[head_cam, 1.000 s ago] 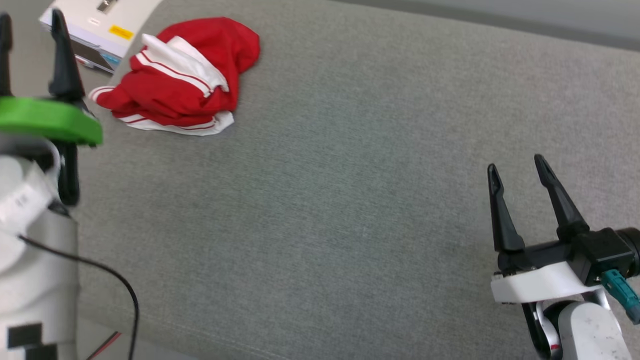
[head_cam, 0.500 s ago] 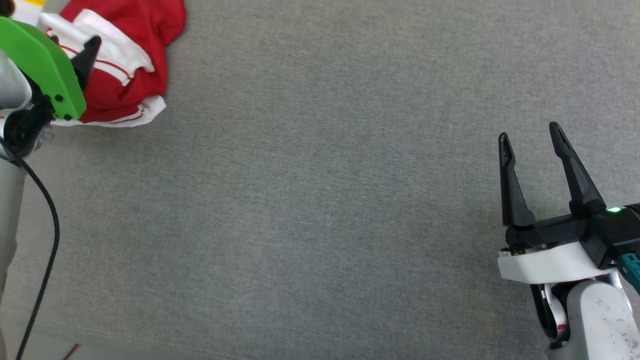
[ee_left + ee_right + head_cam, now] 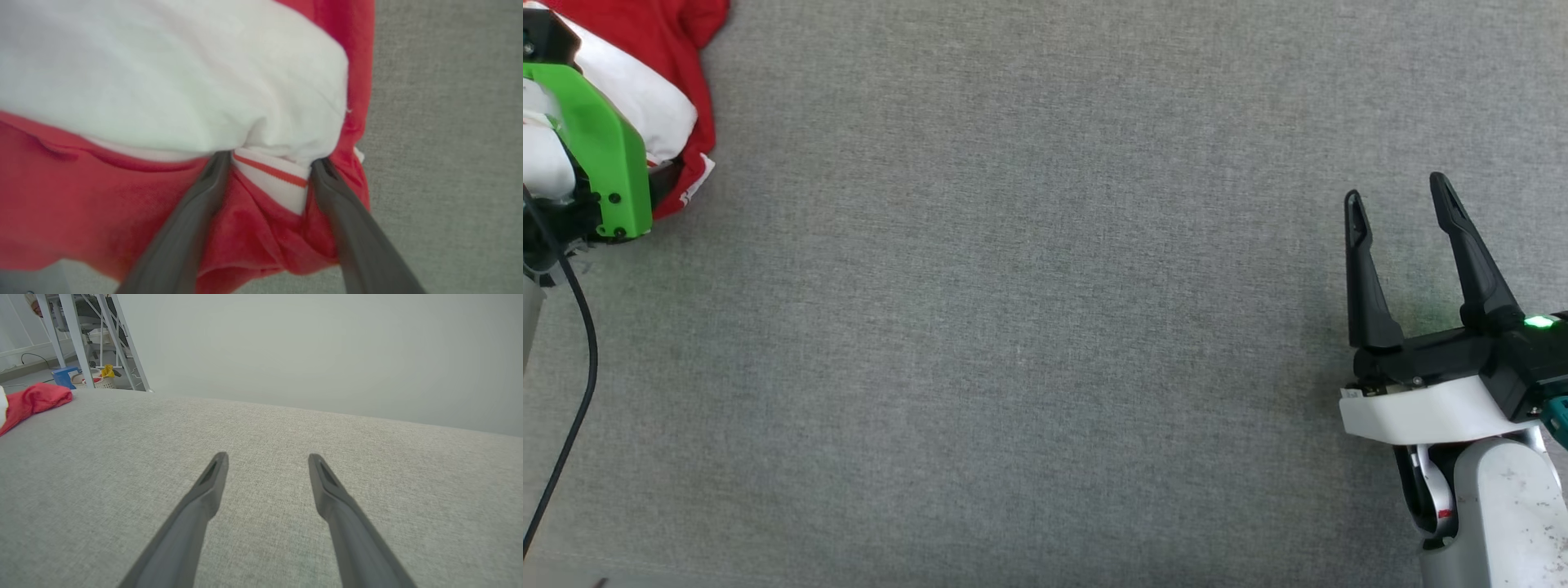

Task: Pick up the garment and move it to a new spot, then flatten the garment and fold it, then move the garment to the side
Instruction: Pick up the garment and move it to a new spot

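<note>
The garment [image 3: 690, 49], a crumpled red jersey with white sleeves, lies at the far left of the grey surface. In the left wrist view the garment [image 3: 81, 204] is close up. My left gripper [image 3: 271, 160] is open, its two fingers pushed into the cloth on either side of a white fold with a red stripe [image 3: 271, 175]. In the head view the left arm's green wrist mount [image 3: 605, 155] covers part of the garment. My right gripper [image 3: 1396, 188] stands open over bare surface at the right, far from the garment [image 3: 32, 400], with nothing between its fingers [image 3: 204, 498].
The grey fabric surface [image 3: 1029, 327] stretches wide between the two arms. Beyond its far left edge stand white frame legs [image 3: 122, 343], a blue box [image 3: 65, 375] and a small basket [image 3: 102, 380]. A black cable [image 3: 580, 327] hangs from the left arm.
The head camera has swung, so the garment now sits in the picture's upper left corner. My left gripper has come down from beside the garment into its folds. The right gripper stays open.
</note>
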Motion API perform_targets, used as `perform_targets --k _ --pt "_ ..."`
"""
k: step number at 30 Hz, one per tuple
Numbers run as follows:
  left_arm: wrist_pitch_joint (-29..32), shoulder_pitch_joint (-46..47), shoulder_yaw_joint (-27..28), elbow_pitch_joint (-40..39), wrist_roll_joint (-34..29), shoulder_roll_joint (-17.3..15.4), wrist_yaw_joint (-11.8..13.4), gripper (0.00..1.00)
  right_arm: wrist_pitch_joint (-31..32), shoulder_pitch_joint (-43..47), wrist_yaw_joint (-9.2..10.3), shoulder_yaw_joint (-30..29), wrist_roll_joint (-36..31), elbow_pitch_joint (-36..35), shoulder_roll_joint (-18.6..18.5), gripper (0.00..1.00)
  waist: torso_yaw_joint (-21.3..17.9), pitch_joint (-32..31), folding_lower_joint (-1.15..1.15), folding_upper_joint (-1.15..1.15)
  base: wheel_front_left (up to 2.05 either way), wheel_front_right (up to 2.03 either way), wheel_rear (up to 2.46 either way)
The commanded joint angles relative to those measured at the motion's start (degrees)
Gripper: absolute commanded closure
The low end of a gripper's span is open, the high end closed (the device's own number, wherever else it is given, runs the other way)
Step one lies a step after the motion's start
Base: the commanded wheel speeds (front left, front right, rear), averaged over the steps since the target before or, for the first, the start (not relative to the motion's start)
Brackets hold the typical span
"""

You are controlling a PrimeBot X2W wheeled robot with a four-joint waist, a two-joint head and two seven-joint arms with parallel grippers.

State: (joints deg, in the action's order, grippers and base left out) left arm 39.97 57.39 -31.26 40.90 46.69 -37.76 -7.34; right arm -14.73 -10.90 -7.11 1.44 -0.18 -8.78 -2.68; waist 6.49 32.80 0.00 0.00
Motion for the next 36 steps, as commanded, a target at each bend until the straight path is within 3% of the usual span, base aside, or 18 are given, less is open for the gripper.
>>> perform_targets --k 1,5,7,14,23,26,36 --pt "1.05 -2.43 -1.96 2.43 0.96 1.46 -0.14 0.0 -0.27 -1.08 -0.37 -0.21 0.5 0.0 -0.2 0.0 -0.7 0.91 0.0 0.0 0.0 0.0 0.0" --pt "0.7 -2.3 -3.96 4.06 1.75 2.35 -0.14 0.0 -0.27 -1.23 -0.37 -0.56 0.77 0.26 -0.2 0.0 -0.58 1.11 0.0 0.0 0.0 0.0 0.0" --pt "-0.74 -1.65 -5.02 4.21 1.51 2.22 -0.14 1.0 -0.27 -1.22 -0.37 -0.57 1.05 0.6 -0.2 0.0 -0.4 0.59 0.0 0.0 0.0 0.0 0.0" --pt "-15.55 2.93 -9.22 -0.07 -2.03 -0.75 -0.14 1.0 -0.27 -0.28 -0.37 -0.62 2.97 1.8 -0.2 0.0 -0.07 -5.75 0.0 0.0 0.0 0.0 0.0" --pt "-26.02 6.48 -16.26 -10.24 -6.08 -1.75 -0.14 1.0 -0.27 2.01 -0.37 -1.04 5.25 2.78 -0.2 0.0 -0.34 -12.13 0.0 0.0 0.0 0.0 0.0" --pt "-28.13 7.15 -18.04 -13.69 -7.79 -0.66 -0.14 1.0 -0.27 2.43 -0.37 -1.21 5.94 2.91 -0.2 0.0 -1.38 -13.57 0.0 0.0 0.0 0.0 0.0" --pt "-31.71 5.91 -24.56 -24.57 -12.9 8.51 0.89 1.0 -0.27 3.37 -0.37 -3.57 8.08 2.78 -0.2 0.0 -7.43 -15.48 0.0 0.0 0.0 0.0 0.0"
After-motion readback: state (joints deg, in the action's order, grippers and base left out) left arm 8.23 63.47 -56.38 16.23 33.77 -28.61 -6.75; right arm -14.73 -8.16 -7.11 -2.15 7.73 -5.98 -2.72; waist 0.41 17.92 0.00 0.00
